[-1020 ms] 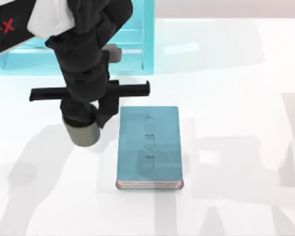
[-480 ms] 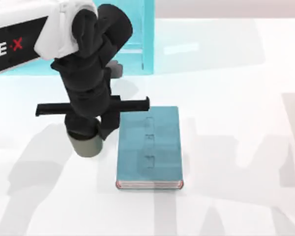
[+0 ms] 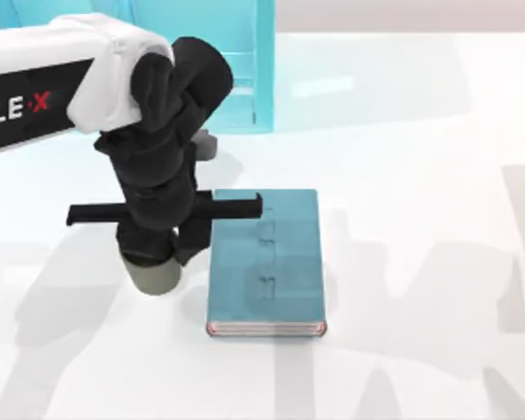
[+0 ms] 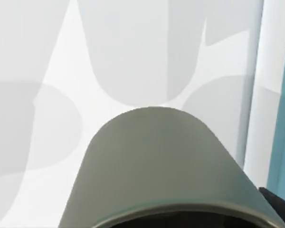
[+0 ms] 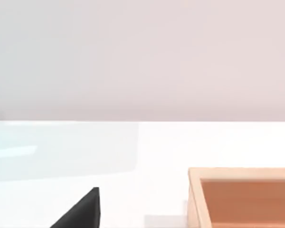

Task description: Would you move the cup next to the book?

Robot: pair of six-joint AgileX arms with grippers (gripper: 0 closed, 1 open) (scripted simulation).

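**A:** From above, where is the left gripper (image 3: 153,258)?

**B:** It hangs over the white table (image 3: 402,219), pointing straight down, its black fingers showing below the wrist. In its grip is the cup (image 3: 155,276), upright, with only its lower olive-grey wall peeping out below the wrist.

**A:** And the book (image 3: 264,262)?

**B:** Just beside the gripper, toward the table's right. It lies flat, cover up, its long axis running from the far edge of the table to the near one, its pale page edges with reddish trim facing the near edge. A narrow strip of table separates cup and book. Beyond the gripper, at the far edge, stands a light-blue shelf unit (image 3: 245,79).

**A:** The left wrist view?

**B:** The cup (image 4: 156,166) looms close under the camera, its wall tapering away toward the table and its dark rim nearest the lens. A teal edge of the book (image 4: 282,133) runs alongside. The claw is clamped on the cup.

**A:** The right wrist view?

**B:** A wooden box (image 5: 242,197) sits on the table, with a pale wall behind.
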